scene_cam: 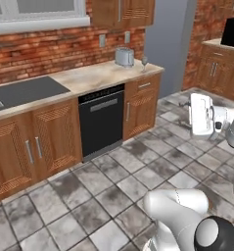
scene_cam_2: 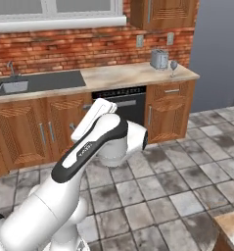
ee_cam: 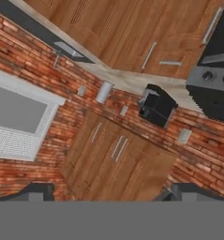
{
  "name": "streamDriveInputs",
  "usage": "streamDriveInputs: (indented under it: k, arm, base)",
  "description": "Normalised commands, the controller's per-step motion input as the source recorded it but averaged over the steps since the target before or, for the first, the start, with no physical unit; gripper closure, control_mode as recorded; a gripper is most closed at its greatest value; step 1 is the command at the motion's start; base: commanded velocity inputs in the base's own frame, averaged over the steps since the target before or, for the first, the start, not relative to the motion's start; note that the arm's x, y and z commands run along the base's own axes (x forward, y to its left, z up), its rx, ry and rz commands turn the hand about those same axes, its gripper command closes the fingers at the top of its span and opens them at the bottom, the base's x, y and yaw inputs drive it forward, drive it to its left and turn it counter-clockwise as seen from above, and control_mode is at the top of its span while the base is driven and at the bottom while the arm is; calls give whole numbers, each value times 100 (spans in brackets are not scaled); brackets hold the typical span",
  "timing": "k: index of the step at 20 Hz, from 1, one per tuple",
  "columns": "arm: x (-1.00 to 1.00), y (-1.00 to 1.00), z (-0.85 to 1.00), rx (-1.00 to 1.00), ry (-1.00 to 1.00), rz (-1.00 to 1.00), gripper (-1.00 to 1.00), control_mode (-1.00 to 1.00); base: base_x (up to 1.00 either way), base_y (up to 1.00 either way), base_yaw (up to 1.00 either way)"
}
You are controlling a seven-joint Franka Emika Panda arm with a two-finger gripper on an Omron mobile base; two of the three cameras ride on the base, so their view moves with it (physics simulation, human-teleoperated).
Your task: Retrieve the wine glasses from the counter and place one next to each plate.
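Observation:
One wine glass [scene_cam: 144, 61] [scene_cam_2: 173, 66] stands at the right end of the counter [scene_cam: 84, 78] [scene_cam_2: 118, 76], just right of a silver toaster [scene_cam: 124, 56] [scene_cam_2: 159, 59]. It is small, grey and stemmed, and stands upright. My gripper [ee_cam: 111, 194] is open, with its two dark fingertips far apart and nothing between them. My white hand [scene_cam: 201, 115] hangs over the tiled floor, well short of the counter and far from the glass. The hand view is rolled and faces another brick wall. The plates are out of view.
A black dishwasher [scene_cam: 101, 122] sits under the counter, with a sink [scene_cam_2: 13, 87] at its left end. The hand view holds a black coffee machine [ee_cam: 155, 107], a silver canister [ee_cam: 104, 92] and a stove [ee_cam: 216, 89]. A marbled island corner [scene_cam_2: 231, 228] is at lower right.

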Motion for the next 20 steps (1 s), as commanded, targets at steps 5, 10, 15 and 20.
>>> streamDriveInputs:
  k: [5, 10, 15, 20]
  arm:
    - [0, 0, 0, 0, 0, 0, -100, 100]
    - [0, 0, 0, 0, 0, 0, -100, 100]
    - [0, 0, 0, 0, 0, 0, -100, 100]
    - [0, 0, 0, 0, 0, 0, -100, 100]
  base:
    - [100, -17, -9]
    - [100, -40, -10]
    - [100, -38, -14]
    - [100, 15, -21]
